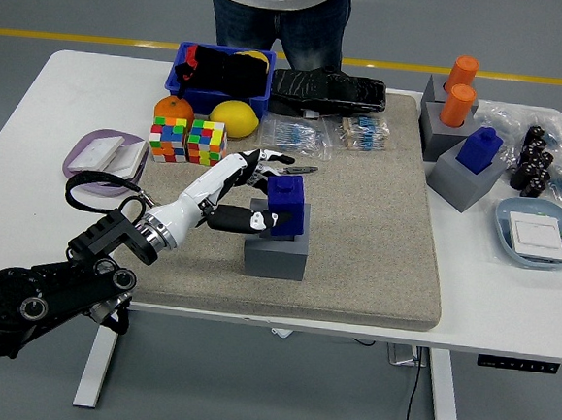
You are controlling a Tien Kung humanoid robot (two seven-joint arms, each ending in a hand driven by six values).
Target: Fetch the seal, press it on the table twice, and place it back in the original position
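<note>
A blue seal is held upright just over the grey holder block on the beige mat. My left hand reaches in from the lower left and has its fingers around the seal, thumb at its lower left and fingers near its top left. The right arm is out of view.
Behind my hand stand two colour cubes, an orange, a yellow fruit and a blue bin. A purple tray lies at the left. Grey holders with a blue seal and orange cylinders stand at the right. A person stands at the far side.
</note>
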